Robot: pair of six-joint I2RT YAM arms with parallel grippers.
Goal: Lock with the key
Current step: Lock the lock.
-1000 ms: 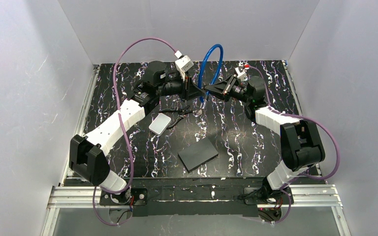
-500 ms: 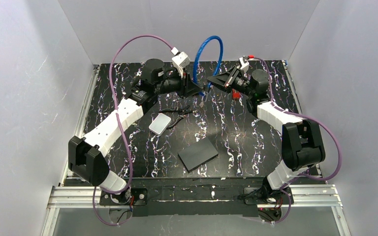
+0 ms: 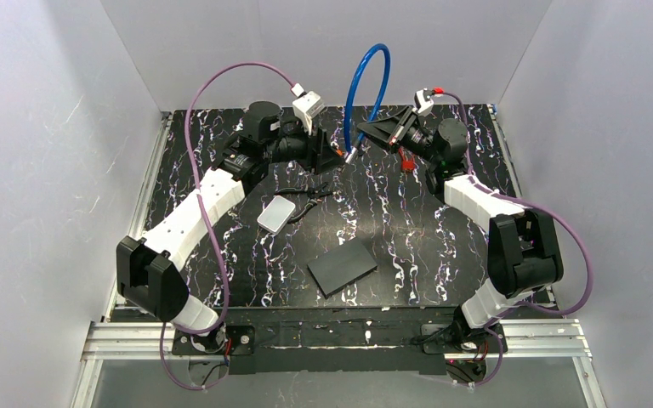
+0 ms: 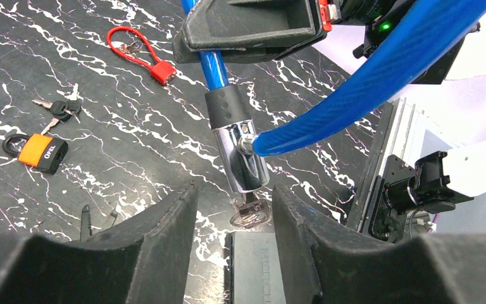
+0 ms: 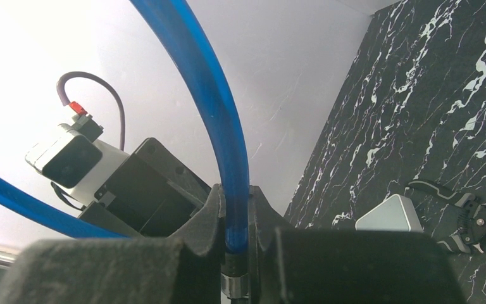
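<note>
The lock is a bright-blue cable standing in a tall loop at the back of the table. My right gripper is shut on the cable just above its dark sleeve, as the right wrist view shows. In the left wrist view the chrome lock body hangs below the sleeve, with the cable's other end plugged into its side. A key with a ring sticks out of the body's bottom. My left gripper is open, its fingers on either side of the key without touching it. In the top view the left gripper sits just left of the lock's end.
A small red loop lock, loose keys and an orange-and-black padlock lie on the black marbled table. A silver box, a black hand tool and a flat dark box lie mid-table. White walls stand close behind.
My right gripper has lifted the cable lock higher and toward the back. My left gripper has shifted a little back and left, staying by the lock's lower end.
</note>
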